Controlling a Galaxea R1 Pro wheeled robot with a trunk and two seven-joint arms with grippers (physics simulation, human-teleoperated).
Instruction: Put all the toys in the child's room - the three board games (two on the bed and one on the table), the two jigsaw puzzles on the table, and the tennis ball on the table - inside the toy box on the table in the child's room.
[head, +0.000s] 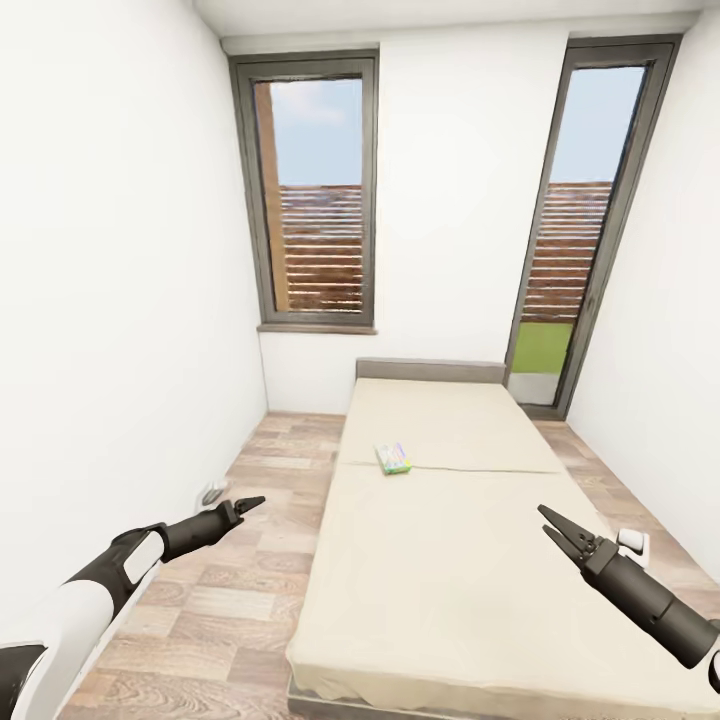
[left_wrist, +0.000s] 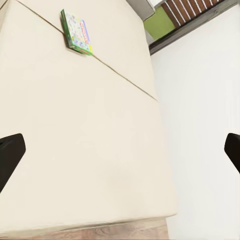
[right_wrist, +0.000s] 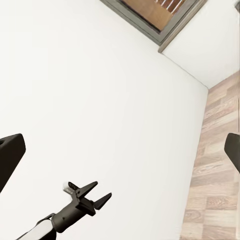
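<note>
Both your claws hang parted and empty: left gripper over the plank floor, right gripper above the bed. Midway up the mattress lies the green-edged board game, unobstructed. Beyond stand the headboard and two dark-framed windows.

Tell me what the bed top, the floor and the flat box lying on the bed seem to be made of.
Plain beige mattress: matte fabric by its look, with one seam across. Brown plank floor: wood or wood-look laminate, grain visible. Green-edged flat game box: probably printed cardboard, with a white colourful cover.
</note>
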